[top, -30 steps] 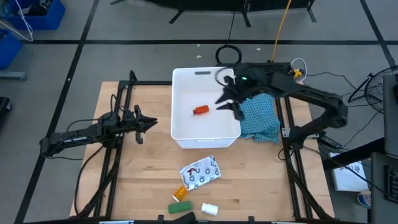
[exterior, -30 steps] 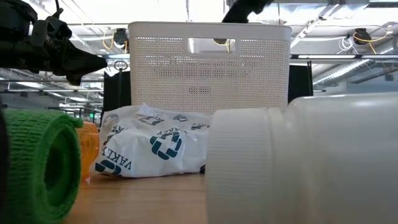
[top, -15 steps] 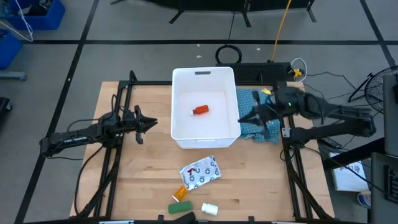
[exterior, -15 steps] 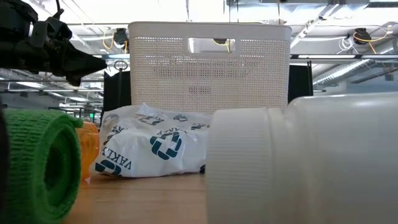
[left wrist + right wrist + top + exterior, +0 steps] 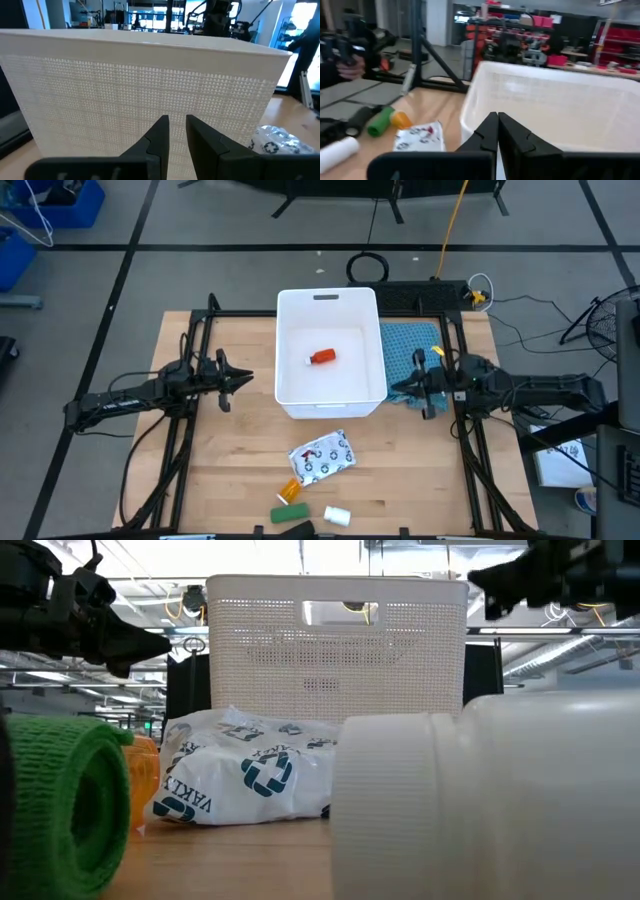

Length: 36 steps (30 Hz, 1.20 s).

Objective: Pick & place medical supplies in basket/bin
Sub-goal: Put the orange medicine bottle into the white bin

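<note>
We see the white tub (image 5: 332, 356) at the middle of the table (image 5: 240, 470), with a small red bottle (image 5: 322, 357) lying inside it. In front of it lie the white pouch (image 5: 323, 457), the orange bottle (image 5: 289, 491), the green bandage roll, the dark block (image 5: 298, 529) and the white bottle (image 5: 337, 515). Our right gripper (image 5: 401, 389) hangs beside the tub over the teal cloth (image 5: 412, 350), fingers pressed together and empty. Our left gripper (image 5: 246, 378) waits on the tub's other side, fingers slightly apart, holding nothing.
</note>
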Each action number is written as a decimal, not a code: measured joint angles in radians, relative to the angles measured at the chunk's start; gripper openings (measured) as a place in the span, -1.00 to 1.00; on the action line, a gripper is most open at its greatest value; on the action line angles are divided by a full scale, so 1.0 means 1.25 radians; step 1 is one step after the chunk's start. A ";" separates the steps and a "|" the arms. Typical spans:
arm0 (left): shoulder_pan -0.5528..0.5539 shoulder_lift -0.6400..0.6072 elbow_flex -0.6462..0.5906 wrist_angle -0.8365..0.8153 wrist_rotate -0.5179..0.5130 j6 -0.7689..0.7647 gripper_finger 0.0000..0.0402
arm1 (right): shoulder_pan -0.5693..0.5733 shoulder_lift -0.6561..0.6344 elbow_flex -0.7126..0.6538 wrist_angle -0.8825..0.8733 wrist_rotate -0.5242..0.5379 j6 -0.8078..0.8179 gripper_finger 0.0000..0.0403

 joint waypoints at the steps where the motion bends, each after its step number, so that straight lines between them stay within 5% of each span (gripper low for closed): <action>1: 0.000 0.000 0.000 0.001 0.000 0.005 -0.67 | 0.000 -0.004 -0.020 0.021 0.004 0.000 -1.00; 17: -0.001 0.000 0.000 0.047 0.010 -0.021 -0.67 | 0.000 -0.026 -0.142 0.139 -0.001 -0.095 -1.00; 22: -0.047 0.000 0.025 0.145 0.076 -0.075 -0.67 | 0.000 -0.026 -0.142 0.157 0.000 -0.107 -1.00; 29: -0.202 0.067 0.188 0.076 -0.039 -0.048 -0.67 | 0.000 -0.026 -0.142 0.165 0.000 -0.110 -1.00; 36: -0.375 0.308 0.466 -0.099 -0.189 -0.028 -0.67 | 0.000 -0.026 -0.142 0.174 -0.001 -0.099 -1.00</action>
